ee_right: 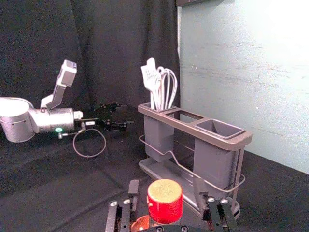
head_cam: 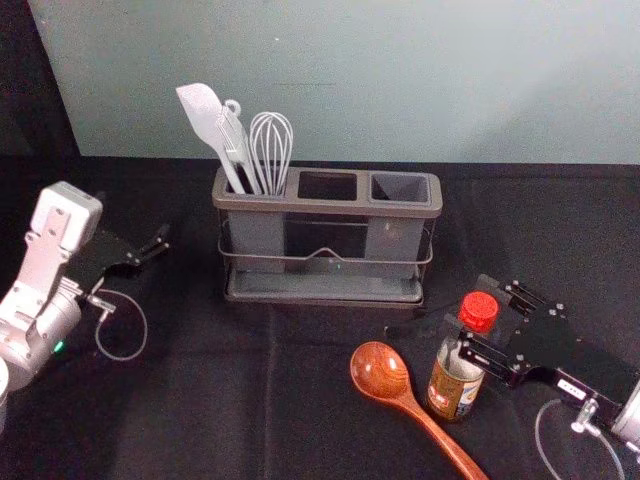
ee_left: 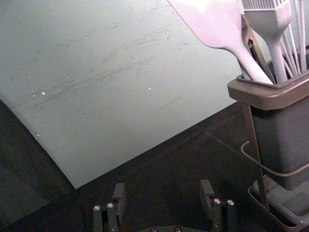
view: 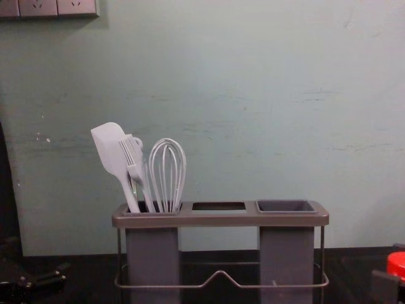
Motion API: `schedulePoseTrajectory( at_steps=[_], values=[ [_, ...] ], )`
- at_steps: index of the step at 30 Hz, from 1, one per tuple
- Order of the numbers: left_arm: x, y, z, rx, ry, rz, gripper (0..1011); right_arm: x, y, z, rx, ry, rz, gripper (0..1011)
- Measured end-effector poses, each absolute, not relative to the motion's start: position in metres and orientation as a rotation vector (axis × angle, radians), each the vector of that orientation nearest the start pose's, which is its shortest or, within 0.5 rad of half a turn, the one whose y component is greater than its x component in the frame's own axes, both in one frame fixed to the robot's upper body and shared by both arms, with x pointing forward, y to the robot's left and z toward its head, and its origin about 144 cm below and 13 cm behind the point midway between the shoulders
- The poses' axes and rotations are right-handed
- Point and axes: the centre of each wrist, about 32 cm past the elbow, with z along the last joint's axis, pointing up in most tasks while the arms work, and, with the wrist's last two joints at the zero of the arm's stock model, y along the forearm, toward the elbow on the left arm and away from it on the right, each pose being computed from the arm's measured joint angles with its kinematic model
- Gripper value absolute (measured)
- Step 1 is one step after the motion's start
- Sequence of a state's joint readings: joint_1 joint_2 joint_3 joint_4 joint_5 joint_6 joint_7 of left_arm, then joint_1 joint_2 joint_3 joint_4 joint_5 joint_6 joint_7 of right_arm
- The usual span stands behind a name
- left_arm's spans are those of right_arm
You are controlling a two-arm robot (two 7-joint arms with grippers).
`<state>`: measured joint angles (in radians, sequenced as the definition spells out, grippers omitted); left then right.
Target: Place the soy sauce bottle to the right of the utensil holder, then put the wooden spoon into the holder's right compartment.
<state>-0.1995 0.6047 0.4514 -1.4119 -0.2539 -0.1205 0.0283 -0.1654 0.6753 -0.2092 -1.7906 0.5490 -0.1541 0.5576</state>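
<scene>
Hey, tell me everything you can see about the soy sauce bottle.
The soy sauce bottle has a red screw-type cap, a clear-looking upper body and a brownish-gold label. It stands upright on the black cloth, nearer than the utensil holder, beside the wooden spoon. The right pincer is open around it, with gaps showing on both sides of the cap.

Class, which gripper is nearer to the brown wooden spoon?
Right. The right gripper straddles the red-capped bottle beside the spoon; the left gripper is farther, left of the grey utensil holder.
</scene>
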Motion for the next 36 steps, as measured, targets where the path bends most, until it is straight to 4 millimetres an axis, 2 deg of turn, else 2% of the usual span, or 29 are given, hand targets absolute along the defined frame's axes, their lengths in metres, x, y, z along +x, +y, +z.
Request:
schedulePoseTrajectory(
  at_steps=[5, 8, 9, 13, 26, 36],
  values=[
    [0.489, 0.31, 1.14, 0.304, -0.285, 1.248, 1005, 0.405, -0.319, 1.174, -0.018, -0.073, -0.707, 594],
    [0.489, 0.31, 1.14, 0.304, -0.285, 1.248, 1005, 0.404, -0.319, 1.175, -0.013, -0.075, -0.707, 536],
    [0.489, 0.31, 1.14, 0.304, -0.285, 1.248, 1005, 0.403, -0.319, 1.175, -0.009, -0.075, -0.708, 465],
    [0.489, 0.31, 1.14, 0.305, -0.285, 1.248, 1005, 0.4, -0.32, 1.181, 0.005, -0.081, -0.707, 386],
    [0.489, 0.31, 1.14, 0.304, -0.285, 1.248, 1005, 0.399, -0.337, 1.208, 0.003, -0.122, -0.758, 386],
    [0.489, 0.31, 1.14, 0.305, -0.285, 1.248, 1005, 0.42, -0.357, 1.222, -0.023, -0.15, -0.839, 385]
  ],
)
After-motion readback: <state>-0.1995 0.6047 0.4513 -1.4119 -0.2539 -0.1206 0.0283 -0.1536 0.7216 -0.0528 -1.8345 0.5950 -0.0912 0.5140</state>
